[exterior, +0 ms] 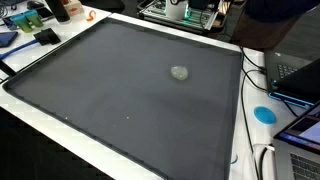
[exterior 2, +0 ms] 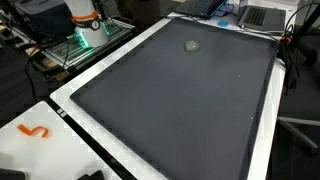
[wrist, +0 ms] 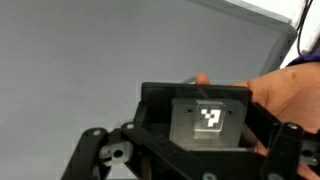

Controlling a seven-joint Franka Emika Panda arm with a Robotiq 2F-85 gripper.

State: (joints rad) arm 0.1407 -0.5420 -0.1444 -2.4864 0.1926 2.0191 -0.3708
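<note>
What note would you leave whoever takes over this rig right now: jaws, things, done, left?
Jaws: links spread in the wrist view, tips hidden by the tag card; fully open.
Things: the card sits before the jaws, a hand holding its edge. A grey lump lies on the dark mat.
Done: card is up to the camera.
Left: lump untouched; no grip on the card seen.

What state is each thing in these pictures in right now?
Black square plate with a white coded tag: held close before the wrist camera.
Bare hand: gripping the plate's right edge.
Jaws: fully open.
Small grey round lump: lying alone on the mat.
Dark grey mat: spread flat on the white table.
</note>
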